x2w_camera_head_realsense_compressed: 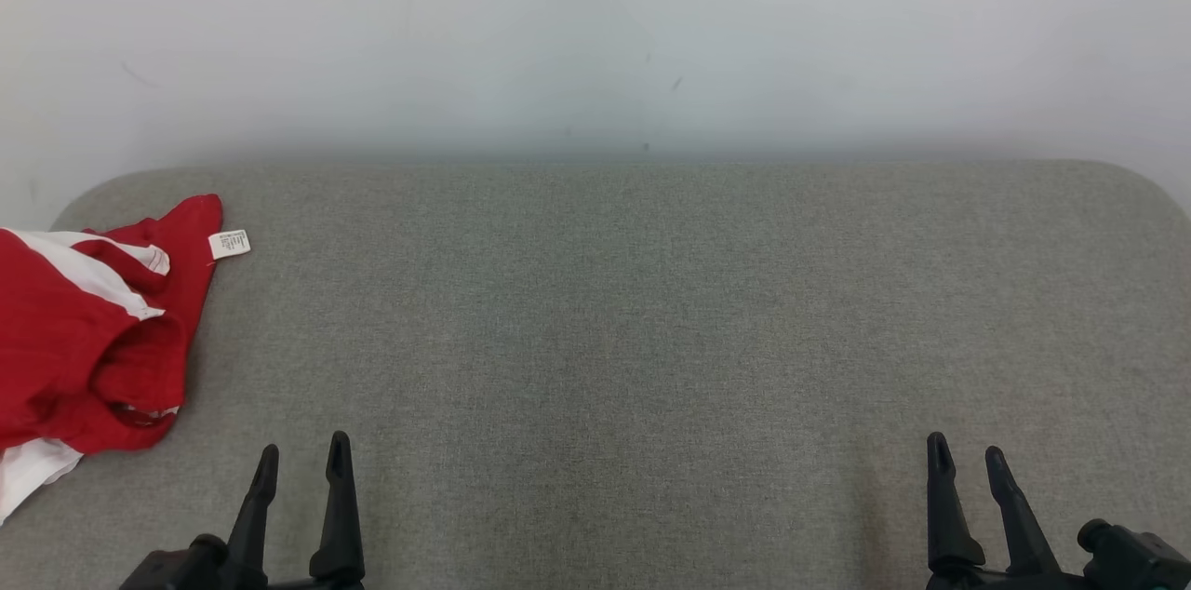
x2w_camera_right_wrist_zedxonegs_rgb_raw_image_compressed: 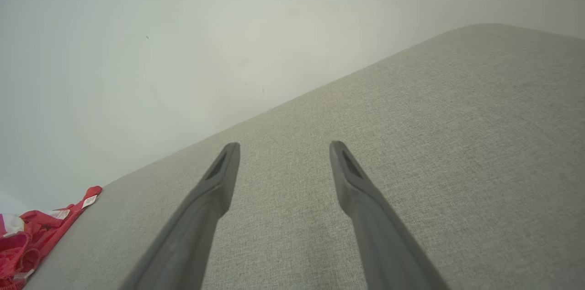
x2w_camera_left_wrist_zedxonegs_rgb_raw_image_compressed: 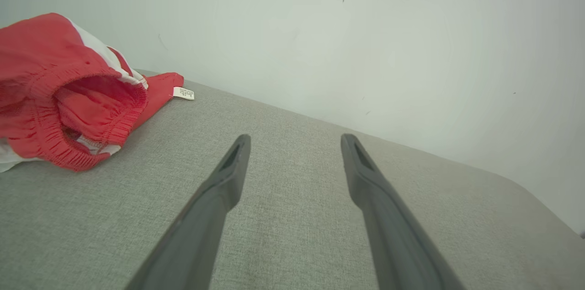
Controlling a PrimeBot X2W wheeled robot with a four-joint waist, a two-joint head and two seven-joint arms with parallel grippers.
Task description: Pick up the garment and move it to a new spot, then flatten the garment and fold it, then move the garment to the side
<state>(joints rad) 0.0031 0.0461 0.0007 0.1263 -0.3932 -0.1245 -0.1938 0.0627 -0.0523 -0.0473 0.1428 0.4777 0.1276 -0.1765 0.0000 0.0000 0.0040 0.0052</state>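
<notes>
Evidently at the outset, the red-and-white garment (x2w_camera_head_realsense_compressed: 84, 329) lies crumpled at nine o'clock on the grey worktop (x2w_camera_head_realsense_compressed: 651, 311), the left end effector (x2w_camera_head_realsense_compressed: 304, 444) at seven and the right end effector (x2w_camera_head_realsense_compressed: 965, 444) at five o'clock both spread wide and empty, so every step remains.

Red garment (x2w_camera_head_realsense_compressed: 65, 329) with white stripes (white tag (x2w_camera_head_realsense_compressed: 229, 244)), grey woven cushion (x2w_camera_head_realsense_compressed: 651, 339), dark fingers (x2w_camera_head_realsense_compressed: 340, 478)

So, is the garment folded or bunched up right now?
Bunched up: the red-and-white garment lies crumpled at the left edge of the grey surface, elastic waistband gaping open.
</notes>
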